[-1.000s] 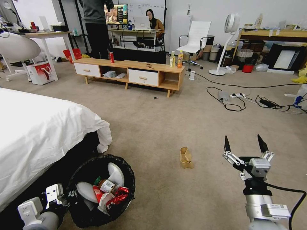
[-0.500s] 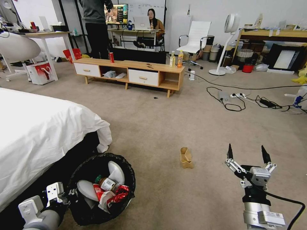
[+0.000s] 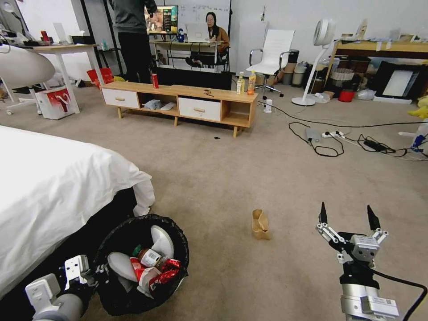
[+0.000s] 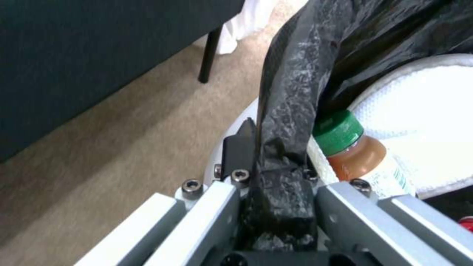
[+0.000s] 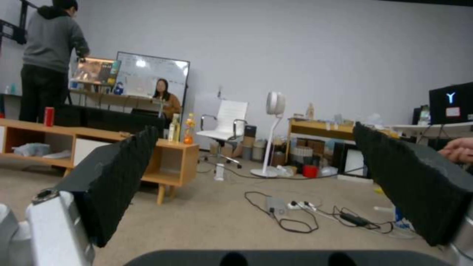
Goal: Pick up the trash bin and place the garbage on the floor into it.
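Gripping the rim of the small round white trash bin lined with a crinkly black plastic bag [image 3: 141, 264], the left gripper [image 4: 276, 173] is closing its jaws tightly on a fold of liner and rim. Inside the bin, a clear bottle with a green cap [image 4: 358, 155] and crushed red-and-white wrappers [image 3: 154, 274] are lying against pale grey curved flaps. Beside the bin, a bed draped in a white sheet [image 3: 53, 187] is overhanging the beige short-pile carpet floor [image 3: 214, 169]. Right of the bin, the right gripper [image 3: 347, 216] is hovering above the floor with jaws spread wide, holding nothing. Between bin and right gripper, slightly farther out, a crumpled tan paper bag [image 3: 260, 224] is standing on the floor as remaining garbage. Far beyond the bin, a low wooden cabinet with white drawers [image 3: 178, 103] is standing. Risk: the liner may be slipping within the pinch, tipping the bin; the light paper bag may be toppling if approached off-centre.
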Robot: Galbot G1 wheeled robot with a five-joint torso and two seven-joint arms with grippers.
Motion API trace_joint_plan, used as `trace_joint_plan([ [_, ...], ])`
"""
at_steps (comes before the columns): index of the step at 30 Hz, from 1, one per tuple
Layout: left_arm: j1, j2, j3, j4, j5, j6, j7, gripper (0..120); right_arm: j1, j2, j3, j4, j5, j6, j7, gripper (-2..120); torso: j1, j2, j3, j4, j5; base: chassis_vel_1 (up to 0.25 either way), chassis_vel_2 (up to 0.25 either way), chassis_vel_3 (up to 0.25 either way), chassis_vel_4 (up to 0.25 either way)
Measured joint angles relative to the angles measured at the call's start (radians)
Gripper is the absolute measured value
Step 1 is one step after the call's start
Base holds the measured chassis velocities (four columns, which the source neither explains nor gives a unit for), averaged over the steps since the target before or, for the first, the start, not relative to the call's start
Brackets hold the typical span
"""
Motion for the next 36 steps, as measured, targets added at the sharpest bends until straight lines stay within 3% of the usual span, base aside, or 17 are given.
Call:
trace_joint_plan([
  [20, 0.008, -0.008, 0.002, -0.003, 0.009, 0.001, 0.005, 1, -0.002, -0.006, -0.004, -0.002, 0.004, 0.008, 0.014, 100, 0.0, 0.0, 0.0, -0.0004, -0.0001, -0.138, 0.146, 0.142, -0.142],
  [36, 0.022, -0.015, -0.006, -0.005, 0.033, -0.004, 0.054, 1, -0.009, -0.017, -0.006, 0.003, 0.006, 0.01, 0.009, 100, 0.0, 0.0, 0.0, -0.0002, 0.0, -0.006, 0.005, 0.008, -0.008],
])
